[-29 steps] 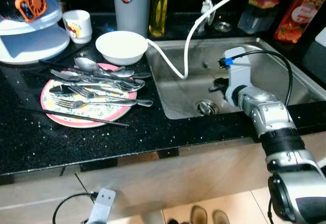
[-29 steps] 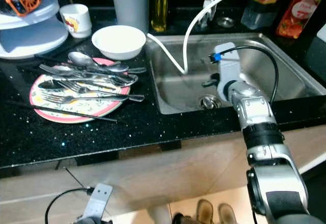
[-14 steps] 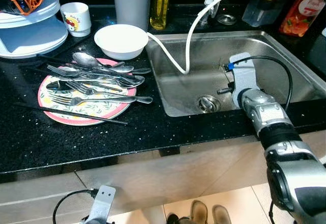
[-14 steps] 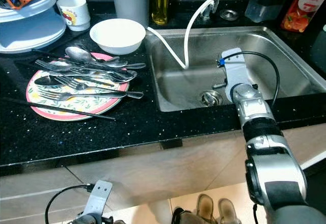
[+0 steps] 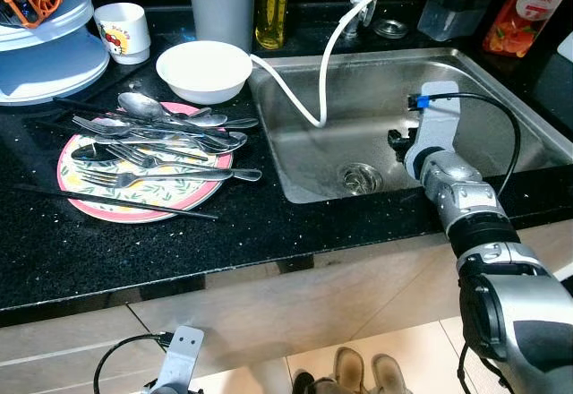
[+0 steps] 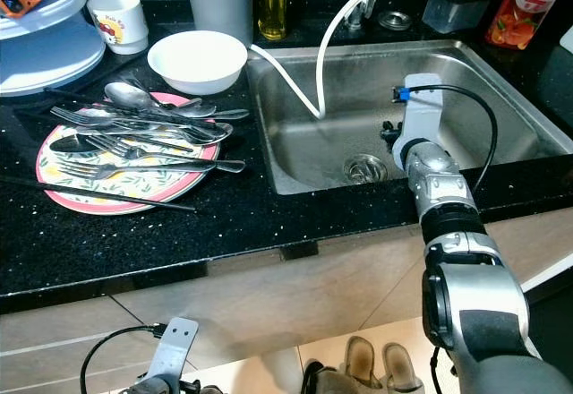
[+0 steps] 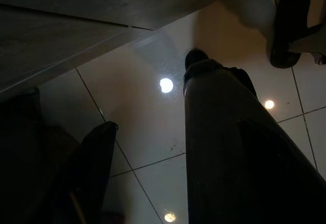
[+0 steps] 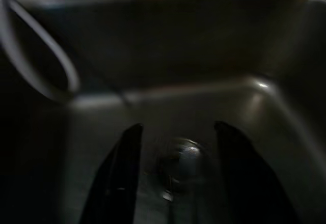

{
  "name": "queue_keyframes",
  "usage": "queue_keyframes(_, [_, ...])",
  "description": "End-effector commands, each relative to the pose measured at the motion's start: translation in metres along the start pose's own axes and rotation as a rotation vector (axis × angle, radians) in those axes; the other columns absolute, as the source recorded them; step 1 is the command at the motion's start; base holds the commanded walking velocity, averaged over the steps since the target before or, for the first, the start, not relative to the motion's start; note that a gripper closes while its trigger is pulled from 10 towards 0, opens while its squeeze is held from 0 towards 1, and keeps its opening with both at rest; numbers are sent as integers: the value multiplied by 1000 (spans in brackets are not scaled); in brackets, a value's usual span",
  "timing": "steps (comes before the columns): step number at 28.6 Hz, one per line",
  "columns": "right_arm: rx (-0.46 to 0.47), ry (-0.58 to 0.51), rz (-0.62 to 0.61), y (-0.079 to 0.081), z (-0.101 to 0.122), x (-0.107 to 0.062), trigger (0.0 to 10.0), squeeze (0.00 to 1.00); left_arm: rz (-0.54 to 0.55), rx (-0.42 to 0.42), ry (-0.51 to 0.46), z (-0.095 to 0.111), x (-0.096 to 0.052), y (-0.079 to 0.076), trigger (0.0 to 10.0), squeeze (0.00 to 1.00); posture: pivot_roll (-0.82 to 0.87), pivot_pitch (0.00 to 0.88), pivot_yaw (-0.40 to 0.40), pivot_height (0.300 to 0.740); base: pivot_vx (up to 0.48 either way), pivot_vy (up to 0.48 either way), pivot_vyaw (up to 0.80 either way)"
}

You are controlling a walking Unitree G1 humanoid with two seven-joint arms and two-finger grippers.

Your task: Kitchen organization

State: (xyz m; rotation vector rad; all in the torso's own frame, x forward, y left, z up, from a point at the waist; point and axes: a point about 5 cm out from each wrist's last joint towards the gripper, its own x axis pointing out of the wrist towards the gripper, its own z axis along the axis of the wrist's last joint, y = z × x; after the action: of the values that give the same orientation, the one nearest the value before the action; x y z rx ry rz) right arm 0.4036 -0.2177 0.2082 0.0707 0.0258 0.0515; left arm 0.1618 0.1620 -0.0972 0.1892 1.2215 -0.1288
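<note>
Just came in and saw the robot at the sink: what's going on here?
The right end effector hangs open over the sink, aimed at the drain, holding nothing. The plate piled with forks and spoons and the white bowl sit untouched on the counter. The left arm hangs idle by the floor.

Your right arm (image 5: pixel 479 233) is ribbed silver metal with black bands at its joints, swelling into a rounded silver-and-black shell farther back. Behind the fingers sits a pale grey wrist plate (image 5: pixel 436 121) with a blue connector (image 5: pixel 417 101); a black cable (image 5: pixel 501 134) loops from it. Your two fingers (image 8: pixel 119 178) are long, black and tapering.
</note>
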Motion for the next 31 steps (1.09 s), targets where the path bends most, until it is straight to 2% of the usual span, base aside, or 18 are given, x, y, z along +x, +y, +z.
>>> queue_keyframes(1, [62, -47, 27, -1, 3, -1, 10000, 859, -77, 9, 187, -44, -1, -18, 10000, 0, 51, 139, -39, 740, 0, 0, 0])
queue_keyframes(2, [134, -116, 64, -1, 14, -3, 10000, 75, -76, 11, 184, -43, -1, -17, 10000, 0, 51, 135, -37, 740, 0, 0, 0])
queue_keyframes(3, [196, -190, 100, -1, 24, -5, 10000, 0, -76, 14, 181, -42, -1, -17, 10000, 0, 51, 131, -34, 740, 0, 0, 0])
queue_keyframes(5, [341, -346, 228, -1, 44, -15, 10000, 0, -75, 20, 173, -40, 0, -16, 10000, 0, 50, 119, -34, 740, 0, 0, 0])
queue_keyframes(7, [419, -470, 369, 2, 59, -29, 10000, 0, -73, 25, 168, -39, 0, -15, 10000, 0, 49, 112, -35, 740, 0, 0, 0])
queue_keyframes(10, [436, -576, 510, 8, 72, -44, 10000, 0, -71, 27, 160, -37, 0, -14, 10000, 0, 45, 99, -38, 740, 0, 0, 0])
queue_keyframes(12, [433, -617, 589, 13, 79, -52, 10000, 0, -71, 26, 155, -35, 0, -14, 10000, 0, 44, 91, -41, 740, 0, 0, 0])
queue_keyframes(13, [433, -617, 589, 13, 79, -52, 10000, 0, -71, 26, 155, -35, 0, -14, 10000, 0, 44, 91, -41, 740, 0, 0, 0])
queue_keyframes(14, [426, -681, 714, 22, 88, -64, 10000, 0, -73, 21, 148, -34, 0, -15, 10000, 0, 35, 84, -42, 740, 0, 0, 0])
queue_keyframes(15, [426, -681, 714, 22, 88, -64, 10000, 0, -73, 21, 148, -34, 0, -15, 10000, 0, 35, 84, -42, 740, 0, 0, 0])
queue_keyframes(19, [415, -727, 932, 38, 97, -86, 10000, 0, -79, 15, 140, -32, 0, -16, 10000, 0, 35, 79, -38, 740, 0, 0, 0])
queue_keyframes(22, [347, -680, 1114, 63, 90, -104, 10000, 0, -85, 23, 139, -30, 0, -16, 10000, 0, 32, 77, -34, 740, 0, 0, 0])
queue_keyframes(25, [322, -652, 1158, 72, 86, -107, 10000, 0, -86, 25, 139, -30, 0, -16, 10000, 0, 31, 78, -35, 740, 0, 0, 0])
queue_keyframes(26, [298, -616, 1164, 83, 82, -106, 10000, 0, -85, 26, 138, -30, 0, -16, 10000, 0, 30, 77, -33, 740, 0, 0, 0])
queue_keyframes(27, [298, -616, 1164, 83, 82, -106, 10000, 0, -85, 26, 138, -30, 0, -16, 10000, 0, 30, 77, -33, 740, 0, 0, 0])
queue_keyframes(28, [290, -585, 1166, 92, 77, -104, 10000, 0, -85, 26, 137, -29, 0, -16, 10000, 0, 30, 76, -33, 740, 0, 0, 0])
queue_keyframes(30, [290, -585, 1166, 92, 77, -104, 10000, 0, -85, 26, 137, -29, 0, -16, 10000, 0, 30, 76, -33, 740, 0, 0, 0])
queue_keyframes(31, [288, -560, 1147, 102, 73, -99, 10000, 0, -85, 27, 136, -29, 0, -16, 10000, 0, 30, 76, -32, 740, 0, 0, 0])
